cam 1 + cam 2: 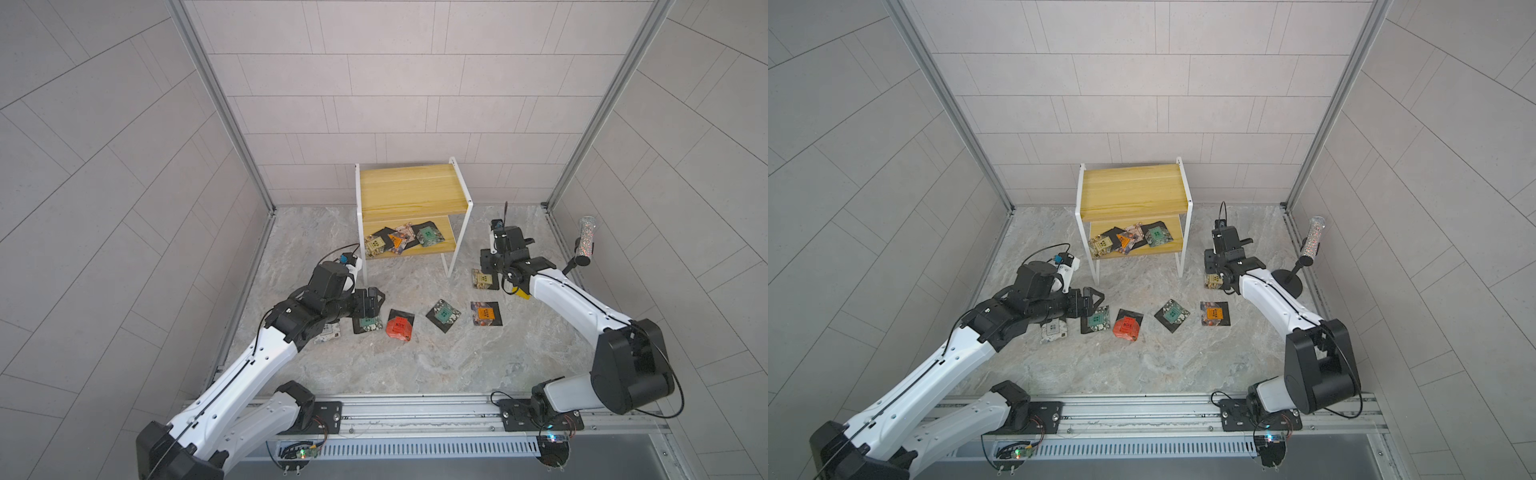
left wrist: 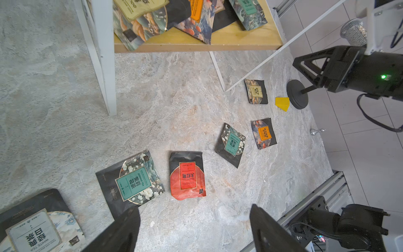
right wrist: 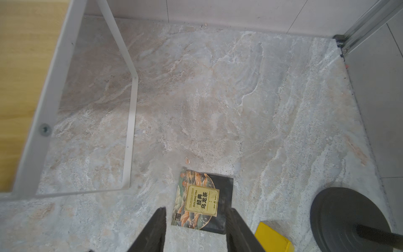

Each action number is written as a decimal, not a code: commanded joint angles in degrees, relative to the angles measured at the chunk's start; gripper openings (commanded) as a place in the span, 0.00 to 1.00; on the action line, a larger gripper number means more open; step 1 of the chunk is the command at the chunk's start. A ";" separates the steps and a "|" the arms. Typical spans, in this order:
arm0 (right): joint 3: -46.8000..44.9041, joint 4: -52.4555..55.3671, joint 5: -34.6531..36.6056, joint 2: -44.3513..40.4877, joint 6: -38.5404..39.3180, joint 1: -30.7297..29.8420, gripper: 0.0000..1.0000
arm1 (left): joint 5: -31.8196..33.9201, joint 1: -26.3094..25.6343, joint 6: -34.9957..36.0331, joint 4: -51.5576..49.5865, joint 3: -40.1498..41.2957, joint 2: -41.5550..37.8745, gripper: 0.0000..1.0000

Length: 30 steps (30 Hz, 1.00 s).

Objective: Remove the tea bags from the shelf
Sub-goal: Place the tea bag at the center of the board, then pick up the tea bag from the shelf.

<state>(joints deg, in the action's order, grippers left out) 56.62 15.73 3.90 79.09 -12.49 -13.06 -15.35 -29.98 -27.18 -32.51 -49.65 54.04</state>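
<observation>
Right gripper [image 3: 197, 209] jaws parted, tan tea bag [image 3: 201, 200] lying below them; left gripper [image 2: 194, 207] wide, empty.

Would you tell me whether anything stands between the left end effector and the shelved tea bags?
Nothing lies between the left end effector and the tea bags; the shelf's front is open. Its white front leg stands beside that path, and the top board covers them from above.

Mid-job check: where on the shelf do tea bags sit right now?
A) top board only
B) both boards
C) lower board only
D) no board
C: on the shelf, the tea bags lie piled on the lower board, and the top board is bare.
</observation>
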 commanded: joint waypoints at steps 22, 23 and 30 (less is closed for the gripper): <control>-11.39 -3.22 -15.43 -29.68 16.99 -10.65 1.00 | 1.03 -0.03 0.81 -0.17 -7.50 4.82 0.91; -11.84 -4.07 -16.52 -30.04 18.28 -11.22 1.00 | 0.99 -0.02 0.81 -0.14 -7.48 4.83 0.92; -13.31 -7.80 -20.69 -29.88 26.73 -14.30 0.99 | 1.95 0.05 0.82 -0.27 -7.07 3.97 0.92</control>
<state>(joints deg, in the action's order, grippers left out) 43.55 10.87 -13.80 49.21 9.02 -26.61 -14.66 -29.98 -27.09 -32.91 -55.29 58.67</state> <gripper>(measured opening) 0.988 0.917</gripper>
